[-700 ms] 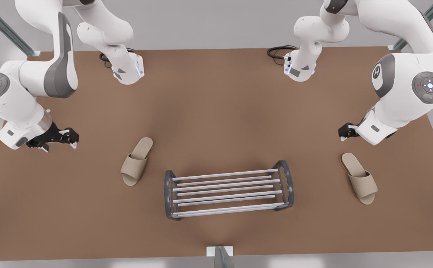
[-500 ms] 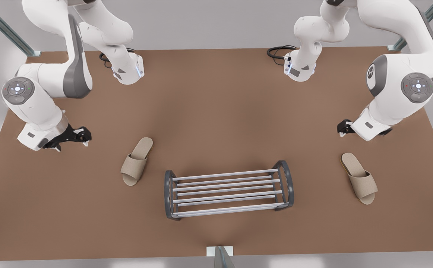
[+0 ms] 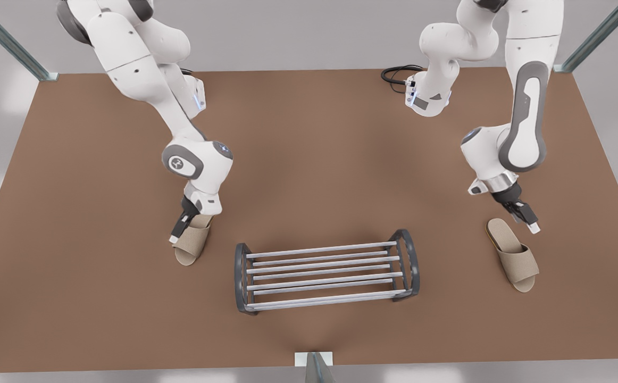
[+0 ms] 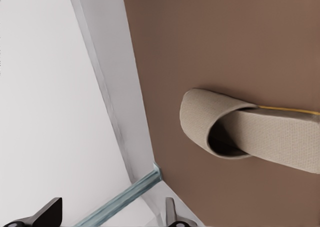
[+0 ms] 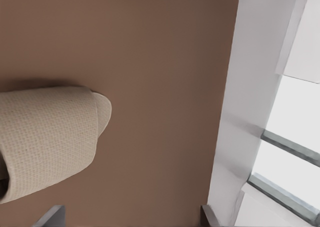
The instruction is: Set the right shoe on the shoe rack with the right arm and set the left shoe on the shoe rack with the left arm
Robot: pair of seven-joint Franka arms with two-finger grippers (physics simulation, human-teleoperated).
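1. Brown table (image 3: 309,149), grey walls behind. The shoe rack (image 3: 241,276) sits mid-table with nothing on its rods, so we'd say both pickups are yet to happen
2. Biggest risk we see: the left shoe (image 3: 514,255) lies near the table edge on the front view's right, and the left gripper (image 3: 527,221) hovers beside its heel, not over it. A descent from there could nudge the slipper or clamp only the sole rim
3. The right shoe (image 3: 189,250) is soft, so a pinch on the strap may fold it
4. Right gripper (image 3: 180,227) hangs right above that strap, fingers spread wide, holding nothing
5. Left gripper: also spread wide, empty
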